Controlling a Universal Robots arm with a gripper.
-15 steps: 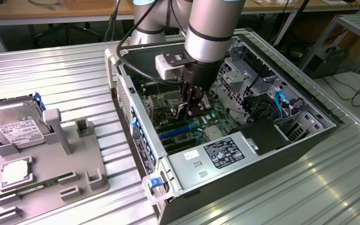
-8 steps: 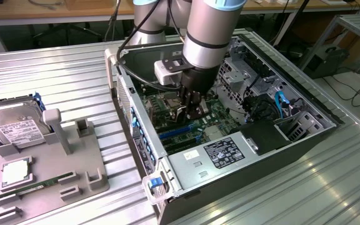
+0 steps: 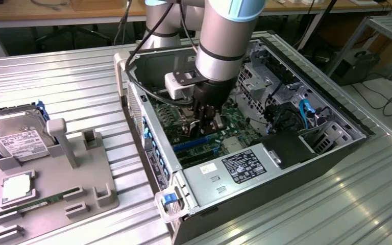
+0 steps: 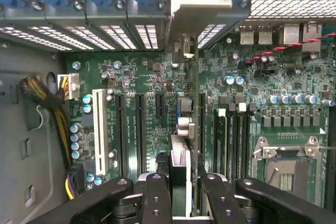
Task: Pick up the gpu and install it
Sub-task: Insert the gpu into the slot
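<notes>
I see my black two-fingered tool (image 4: pixel 180 195) clamped on the thin dark-green gpu card with its silver metal end bracket (image 4: pixel 182 103), held edge-on above the green motherboard (image 4: pixel 152 85) and its long black slots inside the open dark computer case (image 3: pixel 359 133). On the ribbed metal surface (image 3: pixel 67 76), a grey holder tray (image 3: pixel 97 191) carries a silver hard drive (image 3: pixel 16 137).

No legible text (labels blurred)

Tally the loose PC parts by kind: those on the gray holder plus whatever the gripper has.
hard drive: 1
processor chip: 1
memory stick: 1
gpu, held in the gripper: 1
Total: 4
</notes>
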